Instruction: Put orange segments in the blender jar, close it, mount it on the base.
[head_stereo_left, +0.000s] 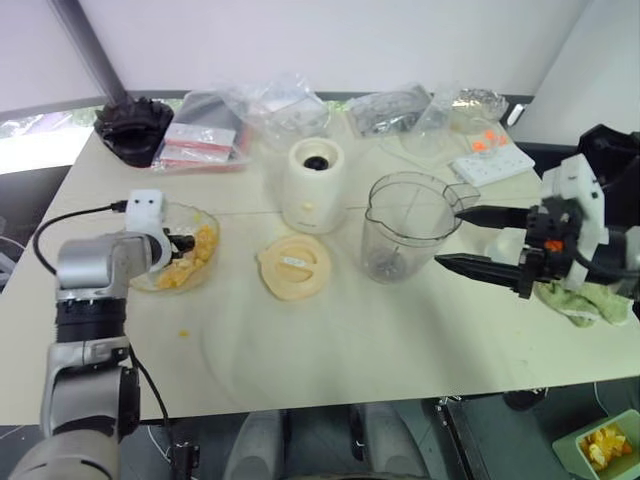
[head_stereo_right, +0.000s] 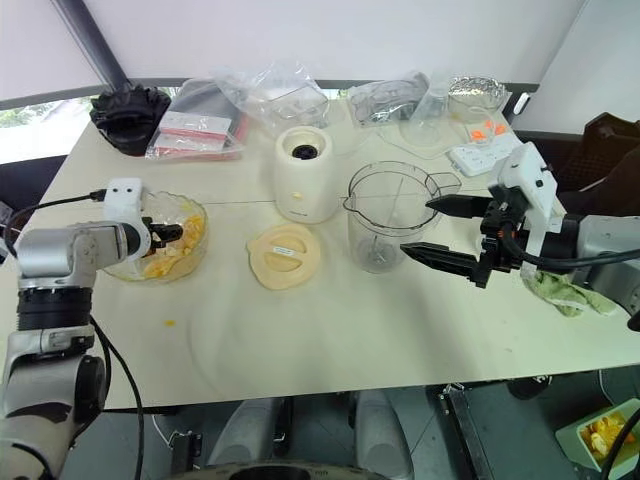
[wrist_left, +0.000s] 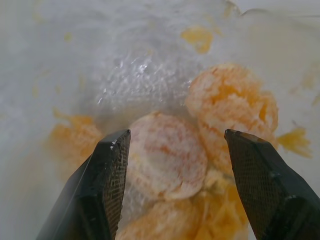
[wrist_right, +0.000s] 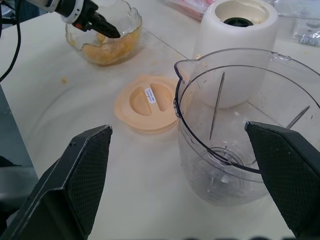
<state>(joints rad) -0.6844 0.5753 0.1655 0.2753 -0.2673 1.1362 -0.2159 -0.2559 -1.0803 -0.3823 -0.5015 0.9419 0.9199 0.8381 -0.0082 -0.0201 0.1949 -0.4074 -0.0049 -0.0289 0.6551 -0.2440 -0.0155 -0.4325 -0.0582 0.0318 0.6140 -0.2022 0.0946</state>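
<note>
Several orange segments (wrist_left: 165, 160) lie in a shallow scalloped glass dish (head_stereo_left: 207, 218) at the table's left. My left gripper (wrist_left: 176, 137) is down inside the dish, open, with nothing between its fingers yet and several segments below their tips. The clear blender jar (head_stereo_left: 405, 225) stands upright near the middle, nothing in it but its blades. My right gripper (head_stereo_left: 450, 237) hovers open just to the jar's right, its fingers pointing at the jar wall. The cream-white base (head_stereo_left: 313, 185) stands behind and to the left of the jar.
A flat cream-yellow lid (head_stereo_left: 294, 266) lies between dish and jar. A small orange bit (head_stereo_left: 183, 333) sits on the table in front of the dish. Plastic bags (head_stereo_left: 285, 110), a black object (head_stereo_left: 133, 128) and a white power strip (head_stereo_left: 492, 160) line the far edge. A green cloth (head_stereo_left: 585, 300) lies at the right.
</note>
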